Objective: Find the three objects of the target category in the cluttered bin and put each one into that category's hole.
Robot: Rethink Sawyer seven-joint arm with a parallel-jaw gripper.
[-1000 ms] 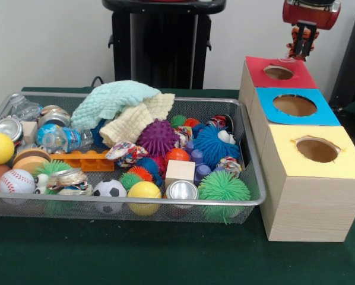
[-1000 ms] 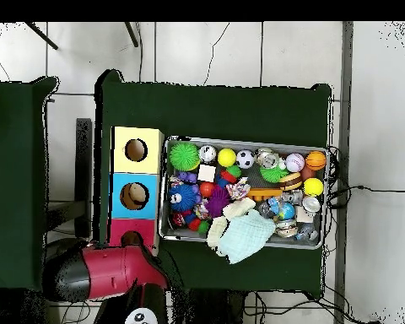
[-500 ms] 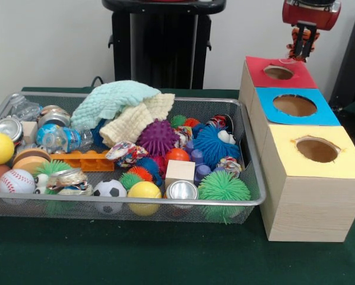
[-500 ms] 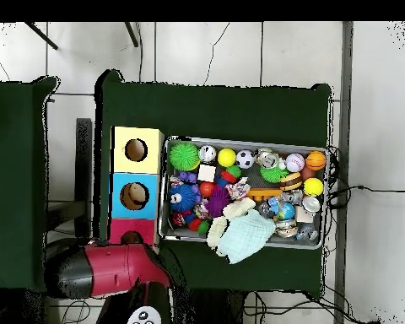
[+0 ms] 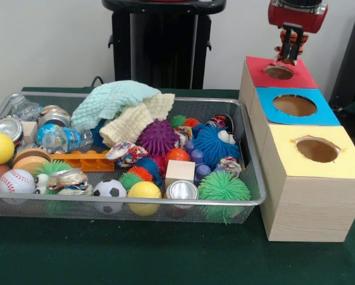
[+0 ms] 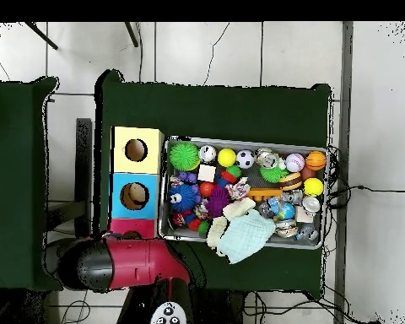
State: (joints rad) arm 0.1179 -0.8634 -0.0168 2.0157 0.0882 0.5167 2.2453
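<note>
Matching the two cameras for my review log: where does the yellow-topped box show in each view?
Front view: yellow-topped box at lower right, nearest the camera, right of the mesh bin.
Overhead view: yellow-topped box at upper left, left of the mesh bin.
Shared landmark: the blue-topped box adjoining it.

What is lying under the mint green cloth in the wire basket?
The mint green cloth rests on a cream cloth, whose lower part shows beside the purple spiky ball. Whatever else lies beneath both cloths is covered and cannot be seen.
</note>
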